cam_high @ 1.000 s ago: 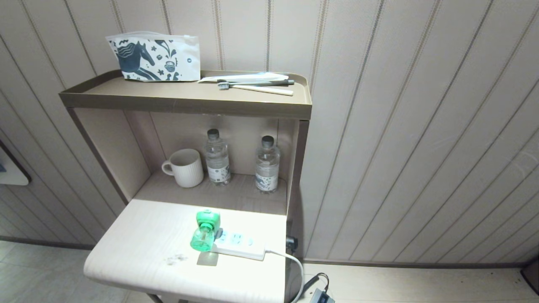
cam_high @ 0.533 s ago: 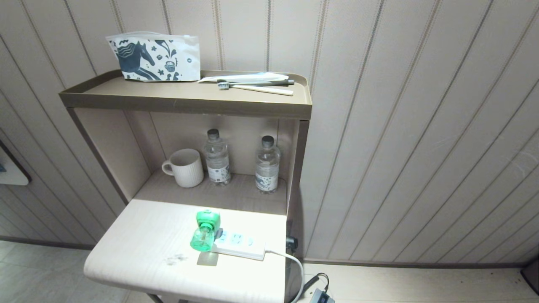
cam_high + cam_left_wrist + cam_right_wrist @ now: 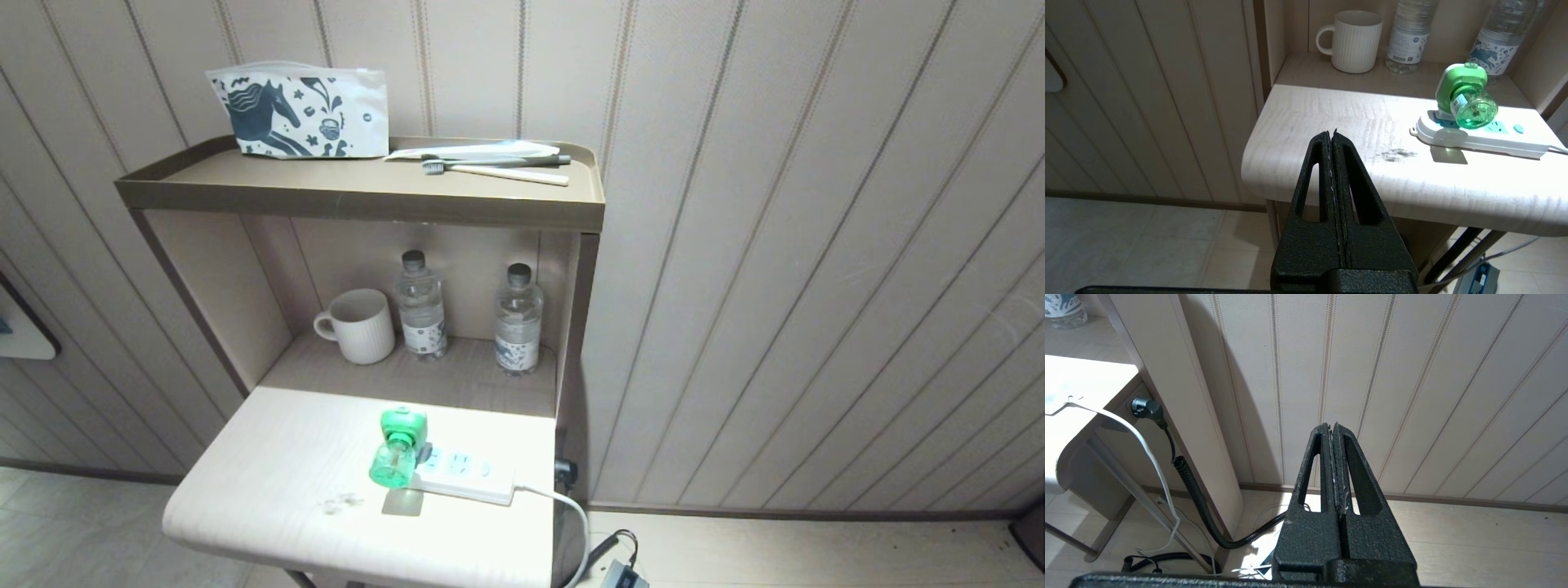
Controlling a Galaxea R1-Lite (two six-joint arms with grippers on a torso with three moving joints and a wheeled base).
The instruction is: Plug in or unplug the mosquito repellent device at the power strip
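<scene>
Up against the panelled wall point(image 3: 775, 245) a brown shelf unit point(image 3: 359, 200) is standing, and everything else is sitting on it or near it. Its pale fold-out table top point(image 3: 277, 482) is sticking out toward the room from the lower shelf. On the top ledge of the shelf unit a white pouch point(image 3: 300, 112) printed with a dark blue horse is leaning against the wall, with toothbrushes point(image 3: 494, 167) lying just beside it. Inside the lower shelf a ribbed white mug point(image 3: 357, 325) is standing next to two clear water bottles point(image 3: 421, 306), all upright.

On the table top, near the side closest to the wall corner, the power strip point(image 3: 461, 475) is lying flat, its white cord point(image 3: 563, 510) trailing over the edge toward the floor. The mosquito repellent device point(image 3: 397, 447) is sitting plugged into the end socket of the power strip farthest from the cord, its green bottle tilting out over the table top.

The left gripper point(image 3: 1332, 136) is hanging in front of the table top, well apart from the device, jaws pressed together and holding nothing. The right gripper point(image 3: 1332, 428) is pointing at the wall beside the shelf unit, jaws likewise closed and empty.
</scene>
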